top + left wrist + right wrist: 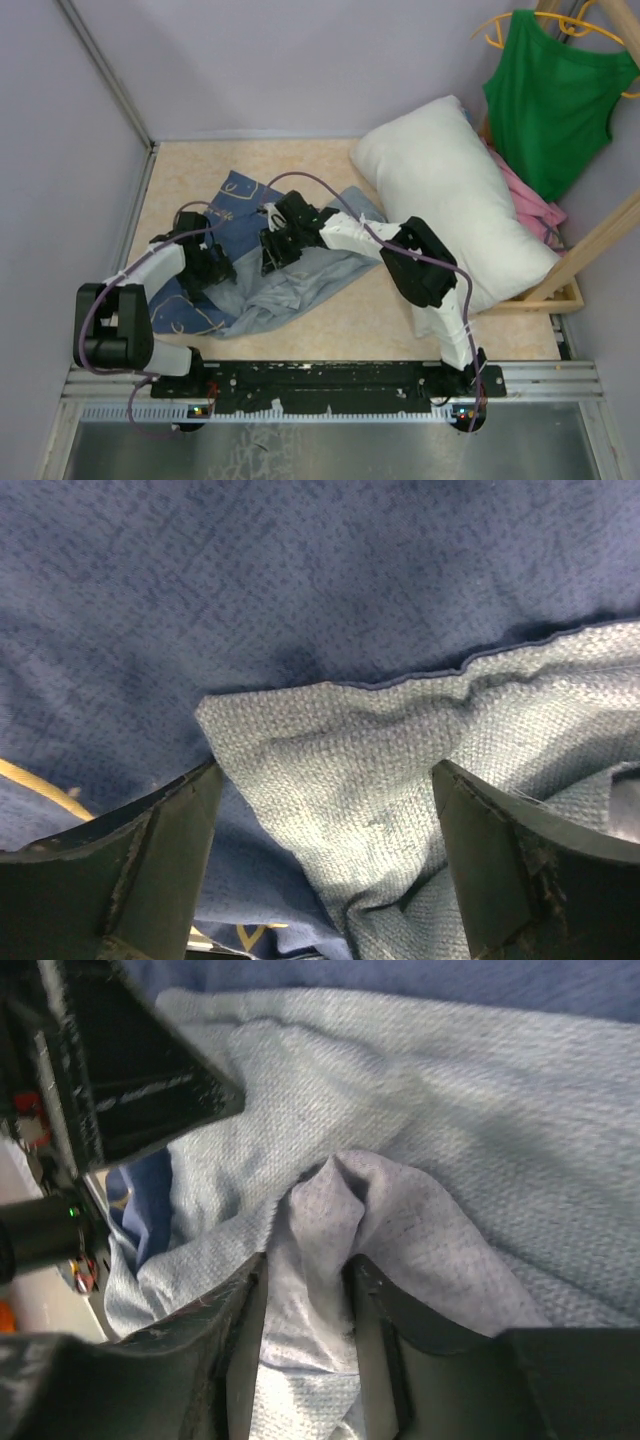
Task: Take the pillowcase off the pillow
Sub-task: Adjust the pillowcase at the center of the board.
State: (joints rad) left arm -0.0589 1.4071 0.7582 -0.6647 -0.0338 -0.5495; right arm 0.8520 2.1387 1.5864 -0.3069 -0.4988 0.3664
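The white pillow (450, 200) lies bare at the back right of the table. The pillowcase (290, 285) lies crumpled at the left middle, apart from the pillow, with dark blue and pale grey-blue faces showing. My left gripper (215, 268) is low over its left part. In the left wrist view the jaws stand wide apart (325, 775), with a pale fold of the pillowcase (300, 610) between them. My right gripper (275, 250) is on the middle of the cloth. In the right wrist view it (305, 1270) is closing on a raised fold of the pillowcase (480, 1110).
A green tank top (555, 90) hangs on a yellow hanger at the back right. A pink garment (535, 205) and a wooden rack (590, 250) are behind the pillow. Grey walls close the left and back. The left arm (130, 1060) is close to my right gripper.
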